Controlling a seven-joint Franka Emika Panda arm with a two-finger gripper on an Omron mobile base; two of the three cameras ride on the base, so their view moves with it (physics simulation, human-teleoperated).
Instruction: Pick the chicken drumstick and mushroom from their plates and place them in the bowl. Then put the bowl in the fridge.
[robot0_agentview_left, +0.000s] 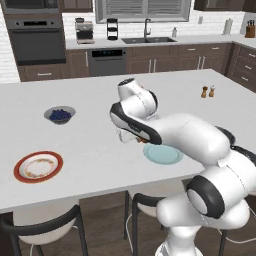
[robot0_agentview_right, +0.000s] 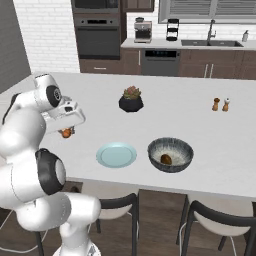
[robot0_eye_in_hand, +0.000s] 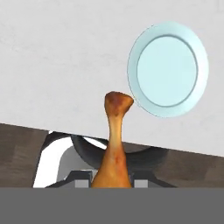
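Chicken drumstick (robot0_eye_in_hand: 114, 144): clamped in the gripper (robot0_agentview_right: 67, 131), carried above the island counter (robot0_agentview_left: 100, 150), short of the bowl.
Mushroom (robot0_agentview_right: 166, 159): already lying in the dark grey bowl (robot0_agentview_right: 170, 154).
Pale blue plate (robot0_agentview_right: 116, 154): bare, just beside the bowl.
Red-rimmed plate (robot0_agentview_left: 38, 166): bare, well apart.
Outstanding, by judgement: drop drumstick into bowl; move bowl to fridge.

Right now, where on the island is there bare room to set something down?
Bare counter lies between the berry bowl and the pale blue plate, and between the plant pot and the shakers. It is crowded near the front edge, where the blue plate and the deep bowl sit close together.
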